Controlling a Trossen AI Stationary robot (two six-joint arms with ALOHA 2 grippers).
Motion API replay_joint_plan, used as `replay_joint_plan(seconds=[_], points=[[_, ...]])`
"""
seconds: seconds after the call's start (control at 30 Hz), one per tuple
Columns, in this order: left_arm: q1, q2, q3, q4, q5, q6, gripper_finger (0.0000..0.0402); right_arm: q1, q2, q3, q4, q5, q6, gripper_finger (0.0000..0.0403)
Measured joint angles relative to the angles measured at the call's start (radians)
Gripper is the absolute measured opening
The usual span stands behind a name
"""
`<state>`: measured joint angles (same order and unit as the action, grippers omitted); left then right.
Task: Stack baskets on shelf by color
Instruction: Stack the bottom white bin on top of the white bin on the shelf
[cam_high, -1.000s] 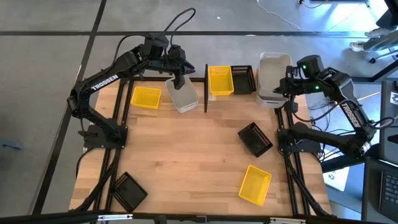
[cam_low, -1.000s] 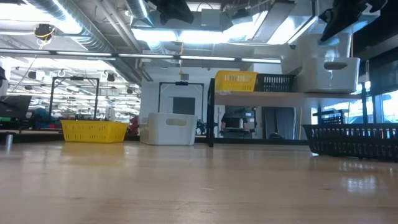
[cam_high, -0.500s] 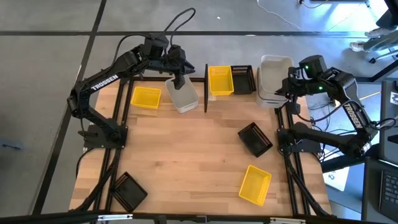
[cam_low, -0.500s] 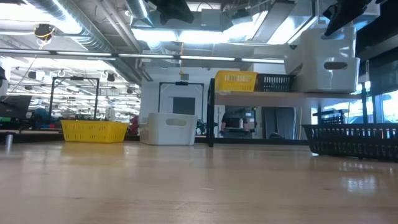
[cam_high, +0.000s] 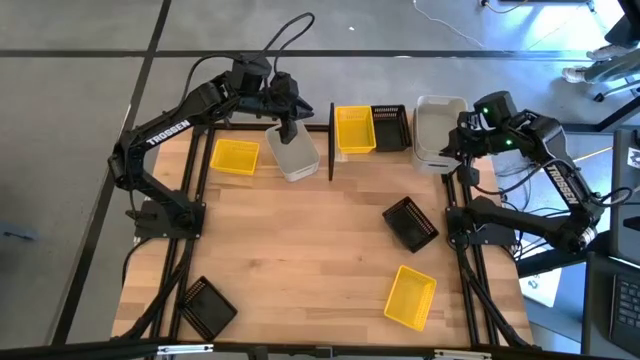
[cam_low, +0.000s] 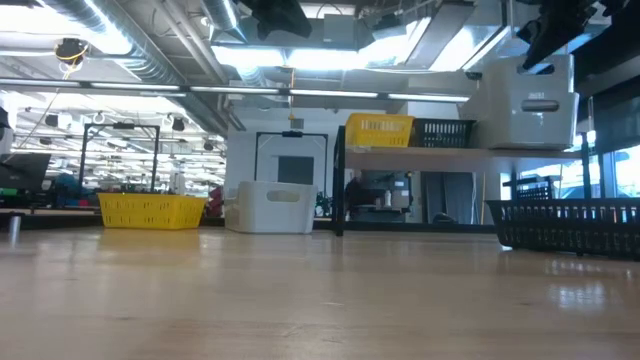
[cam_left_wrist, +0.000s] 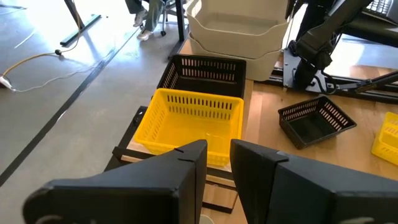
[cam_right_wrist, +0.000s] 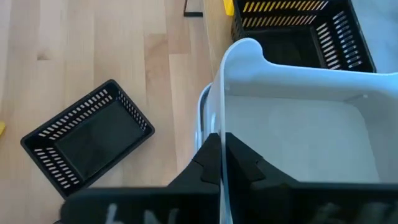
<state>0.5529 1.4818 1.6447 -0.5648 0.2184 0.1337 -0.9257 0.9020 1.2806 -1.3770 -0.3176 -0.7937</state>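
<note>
On the shelf (cam_high: 385, 152) at the counter's (cam_high: 320, 260) far edge, three baskets sit side by side, the rightmost (cam_high: 438, 128) nested in another. Left of the shelf stand two baskets (cam_high: 262, 155); three more (cam_high: 411, 222) lie nearer the front.

Surroundings beyond the work area

The wooden tabletop (cam_high: 320, 250) stands on a grey floor (cam_high: 70, 150) crossed by dark seam lines. A white cable (cam_high: 450, 25) lies on the floor past the tabletop's far edge. In the low view, ceiling ducts (cam_low: 150, 40) and strip lights (cam_low: 330, 60) run overhead, with workbenches (cam_low: 60, 185) in the room behind.
</note>
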Motion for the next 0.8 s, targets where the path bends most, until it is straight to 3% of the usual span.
replay_joint_plan(seconds=[0.27,0.6,0.8], points=[[0.000,0.000,0.000,0.000,0.000,-0.001,0.0063,0.000,0.000,-0.011,0.028,0.009,-0.001,0.0004],[0.000,0.000,0.000,0.000,0.000,-0.001,0.0063,0.000,0.002,-0.011,0.029,0.105,-0.005,0.0040],[0.000,0.000,0.000,0.000,0.000,-0.002,0.0063,0.000,0.001,-0.011,0.084,0.108,-0.005,0.0059]])
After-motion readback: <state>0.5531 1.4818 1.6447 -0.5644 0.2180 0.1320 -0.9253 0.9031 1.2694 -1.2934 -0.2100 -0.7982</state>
